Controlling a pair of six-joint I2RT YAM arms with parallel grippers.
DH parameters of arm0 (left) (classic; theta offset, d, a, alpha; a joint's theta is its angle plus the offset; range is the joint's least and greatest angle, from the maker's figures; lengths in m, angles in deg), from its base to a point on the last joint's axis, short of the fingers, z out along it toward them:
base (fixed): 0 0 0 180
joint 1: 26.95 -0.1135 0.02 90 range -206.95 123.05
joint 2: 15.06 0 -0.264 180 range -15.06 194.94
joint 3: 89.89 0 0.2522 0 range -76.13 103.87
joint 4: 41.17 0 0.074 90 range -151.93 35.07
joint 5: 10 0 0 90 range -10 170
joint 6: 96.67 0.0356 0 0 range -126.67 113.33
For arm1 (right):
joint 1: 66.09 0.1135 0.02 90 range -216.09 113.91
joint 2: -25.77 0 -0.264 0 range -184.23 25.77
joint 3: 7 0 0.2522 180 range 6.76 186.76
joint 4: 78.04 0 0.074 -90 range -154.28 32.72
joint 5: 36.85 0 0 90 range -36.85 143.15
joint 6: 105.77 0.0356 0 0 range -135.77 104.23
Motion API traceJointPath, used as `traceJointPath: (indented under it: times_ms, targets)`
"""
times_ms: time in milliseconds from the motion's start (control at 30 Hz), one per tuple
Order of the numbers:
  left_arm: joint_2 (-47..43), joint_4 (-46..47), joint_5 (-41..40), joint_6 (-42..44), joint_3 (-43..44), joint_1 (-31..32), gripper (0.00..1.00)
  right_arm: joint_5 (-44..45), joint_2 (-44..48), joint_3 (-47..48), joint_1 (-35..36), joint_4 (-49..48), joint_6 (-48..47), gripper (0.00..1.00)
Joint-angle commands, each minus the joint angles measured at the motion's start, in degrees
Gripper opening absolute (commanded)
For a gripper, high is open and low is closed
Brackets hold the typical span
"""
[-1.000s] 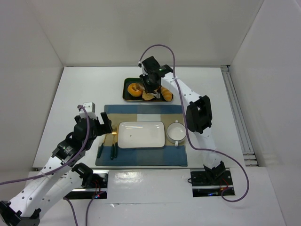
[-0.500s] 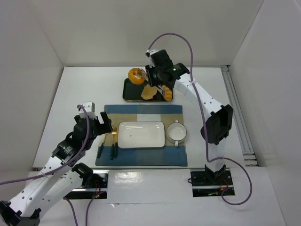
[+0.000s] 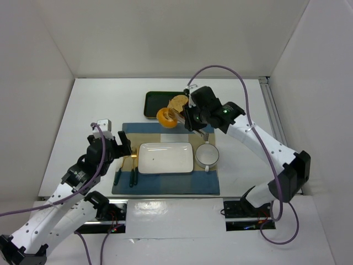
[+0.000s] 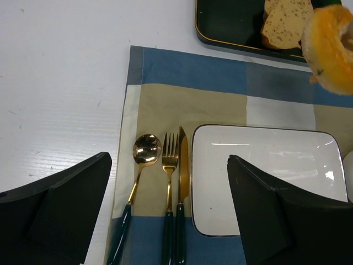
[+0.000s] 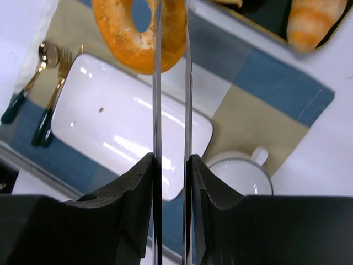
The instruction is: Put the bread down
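On the checked placemat we see a white plate, a cup just right of it, and a spoon, fork and knife at its left. Farther off lies a dark tray holding a brown slice.

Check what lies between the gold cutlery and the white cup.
The white rectangular plate alone, lying on the placemat between the cutlery and the cup, as the top external view shows.

Your doughnut smooth and shiny in its orange glaze, plate glossy white ceramic, placemat matt woven cloth, spoon polished gold metal, table matt white.
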Motion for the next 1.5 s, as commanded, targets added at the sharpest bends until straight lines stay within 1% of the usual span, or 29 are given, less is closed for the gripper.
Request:
traceJointPath:
  times_ms: [0, 267, 400, 600, 833, 933, 967, 1100, 1133, 1167, 1267, 1333, 1400, 1467]
  targets:
    - [0.1, 2.1, -0.5, 0.4, 0.2, -0.3, 1.00, -1.9, 5.1, -4.3, 2.0, -1.5, 3.0, 0.00]
    - [0.1, 2.7, 0.6, -0.2, 0.2, -0.3, 1.00, -3.1, 10.3, -15.4, 6.7, -1.4, 5.0, 0.00]
    - [0.1, 2.7, 0.6, -0.2, 0.2, -0.3, 1.00, -2.5, 10.3, -18.1, 8.1, -1.4, 5.0, 0.00]
    - [0.1, 2.7, 1.1, -0.7, 0.2, -0.3, 1.00, -1.9, 10.9, -20.4, 8.1, -2.5, 5.5, 0.00]
    - [0.1, 2.7, 1.1, -0.7, 0.2, -0.3, 1.00, -3.0, 9.1, -23.3, 8.7, -4.4, 6.0, 0.00]
    - [0.1, 2.7, 1.1, -0.7, 0.2, -0.3, 1.00, -3.0, 8.6, -22.8, 9.3, -4.4, 6.0, 0.14]
    - [0.1, 2.7, 1.1, -0.7, 0.2, -0.3, 1.00, -3.0, 8.6, -22.8, 9.8, -4.4, 6.0, 0.26]
    - [0.7, 2.7, 1.1, -0.7, 0.2, -0.3, 1.00, -3.0, 8.6, -22.8, 9.8, -4.4, 6.0, 0.39]
    - [0.7, 2.7, 1.1, -0.7, 0.2, -0.3, 1.00, -3.0, 8.6, -22.8, 9.8, -4.4, 6.0, 0.41]
    - [0.7, 2.7, 1.1, -0.7, 0.2, -0.3, 1.00, -3.0, 8.6, -22.8, 9.8, -4.4, 6.0, 0.41]
    - [0.7, 2.7, 1.1, -0.7, 0.2, -0.3, 1.00, -3.0, 8.6, -22.8, 9.8, -4.4, 6.0, 0.51]
    - [0.2, 2.7, 1.1, -0.7, 0.2, -0.3, 1.00, -3.0, 8.6, -22.8, 9.8, -4.4, 6.0, 0.52]
    - [0.1, 2.7, 1.1, -0.2, 0.2, -0.3, 1.00, -3.0, 8.6, -22.8, 9.8, -5.0, 6.0, 0.57]
    - [0.1, 2.7, 1.1, -0.2, 0.2, -0.3, 1.00, -3.0, 8.6, -22.8, 9.8, -5.0, 6.0, 0.59]
